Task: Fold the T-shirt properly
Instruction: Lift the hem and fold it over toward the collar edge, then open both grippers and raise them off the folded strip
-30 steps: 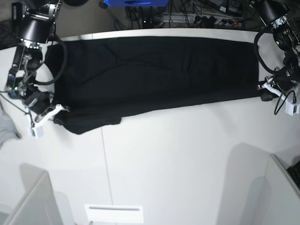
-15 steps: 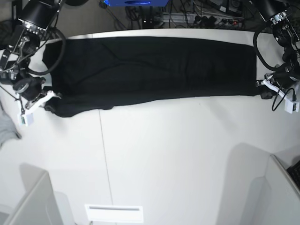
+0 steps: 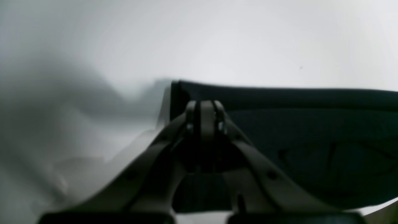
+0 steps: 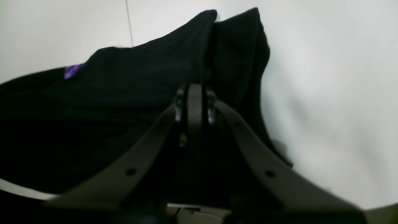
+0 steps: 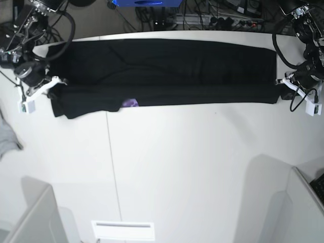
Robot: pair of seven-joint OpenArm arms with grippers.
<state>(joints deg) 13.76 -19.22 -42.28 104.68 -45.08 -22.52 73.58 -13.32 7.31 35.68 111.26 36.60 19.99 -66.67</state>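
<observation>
T-shirt (image 5: 167, 71) stretched in a long band across far side of bench (image 5: 177, 162). Left gripper (image 5: 283, 88) clamped on one end of T-shirt, right gripper (image 5: 50, 88) clamped on opposite end. Probably soft, light, limp; best held by corners.

Camera arrangement: one overhead base view, two wrist views.
The base camera looks down on the whole table (image 5: 167, 167); each wrist camera sits close behind its closed jaws, sharing one T-shirt (image 5: 167, 71) end with the base view.
</observation>
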